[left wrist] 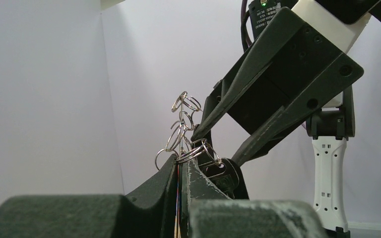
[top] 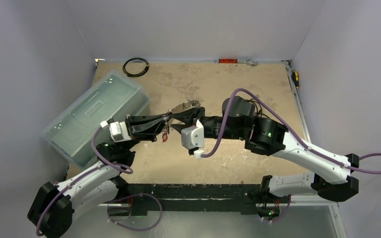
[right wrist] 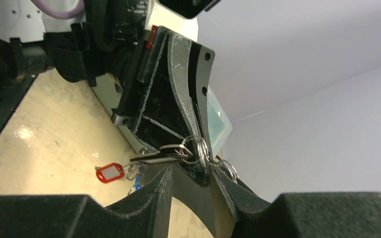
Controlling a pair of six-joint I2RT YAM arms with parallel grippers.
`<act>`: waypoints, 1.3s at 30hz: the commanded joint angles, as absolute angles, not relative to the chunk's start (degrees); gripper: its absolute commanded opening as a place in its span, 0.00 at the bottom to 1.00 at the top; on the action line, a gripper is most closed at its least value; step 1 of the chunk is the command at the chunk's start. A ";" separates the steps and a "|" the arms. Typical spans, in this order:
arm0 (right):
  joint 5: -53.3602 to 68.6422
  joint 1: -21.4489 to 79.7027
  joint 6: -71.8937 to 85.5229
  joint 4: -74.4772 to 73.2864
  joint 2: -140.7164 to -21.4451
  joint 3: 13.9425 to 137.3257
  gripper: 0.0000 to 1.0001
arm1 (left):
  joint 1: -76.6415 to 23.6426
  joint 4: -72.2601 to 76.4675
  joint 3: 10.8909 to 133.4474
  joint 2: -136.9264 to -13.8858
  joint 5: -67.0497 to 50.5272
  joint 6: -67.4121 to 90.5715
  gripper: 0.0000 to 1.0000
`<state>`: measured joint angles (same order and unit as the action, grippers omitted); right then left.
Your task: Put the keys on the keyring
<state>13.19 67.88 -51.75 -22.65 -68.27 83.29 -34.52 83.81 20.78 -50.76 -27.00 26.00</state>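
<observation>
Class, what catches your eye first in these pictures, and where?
Above the middle of the table, the left end effector pinches a cluster of metal rings while the right end effector straddles it. A red tag shows just below; a clear plastic box sits at the table's left edge.

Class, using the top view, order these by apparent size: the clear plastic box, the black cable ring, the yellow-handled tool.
Largest: clear plastic box. Then black cable ring. Smallest: yellow-handled tool, a thin sliver.

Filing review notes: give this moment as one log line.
left end effector: shut on keyring | right end effector: open around small rings | both raised over table
</observation>
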 commanded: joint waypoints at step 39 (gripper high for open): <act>13.29 69.87 -53.18 -19.92 -70.84 87.35 0.19 | -34.45 92.37 20.14 -49.93 -25.73 27.25 0.00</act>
